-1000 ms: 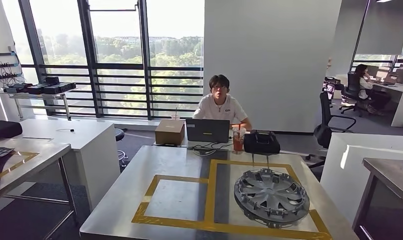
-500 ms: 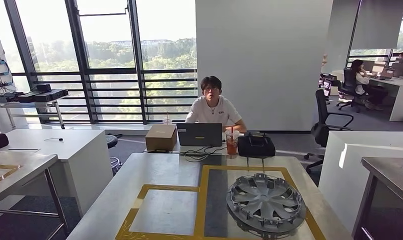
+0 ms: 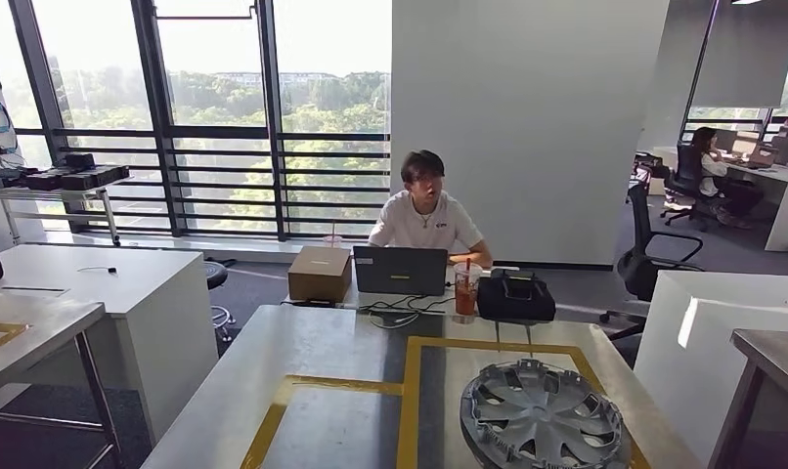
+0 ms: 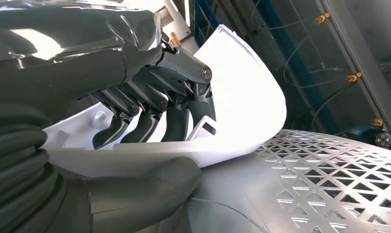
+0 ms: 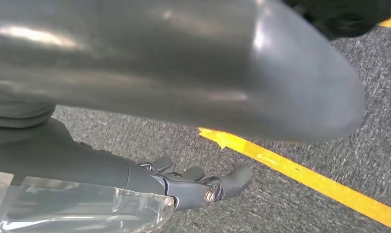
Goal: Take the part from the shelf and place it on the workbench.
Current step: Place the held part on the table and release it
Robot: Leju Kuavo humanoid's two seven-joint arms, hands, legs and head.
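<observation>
My left hand (image 4: 150, 97) grips a white curved plastic part (image 4: 242, 97) in the left wrist view. Its dark fingers (image 4: 174, 121) lie inside the part's hollow and the thumb (image 4: 150, 179) presses under its edge. The steel workbench (image 3: 322, 342) stands straight ahead in the head view, marked with yellow tape squares (image 3: 408, 391). A silver wheel cover (image 3: 542, 415) lies in the right-hand square. My right hand (image 5: 193, 187) hangs over grey carpet with its fingers apart, holding nothing.
A person (image 3: 426, 210) sits at the bench's far end behind a laptop (image 3: 400, 271), with a cardboard box (image 3: 320, 274), a drink cup (image 3: 465, 290) and a black bag (image 3: 515, 296) there. White tables (image 3: 107, 283) stand left and right. A yellow floor line (image 5: 300, 177) runs under my right hand.
The camera has moved: the whole scene has shifted, and the workbench with the wheel cover now sits lower and nearer in the picture. Nothing on the bench has moved.
</observation>
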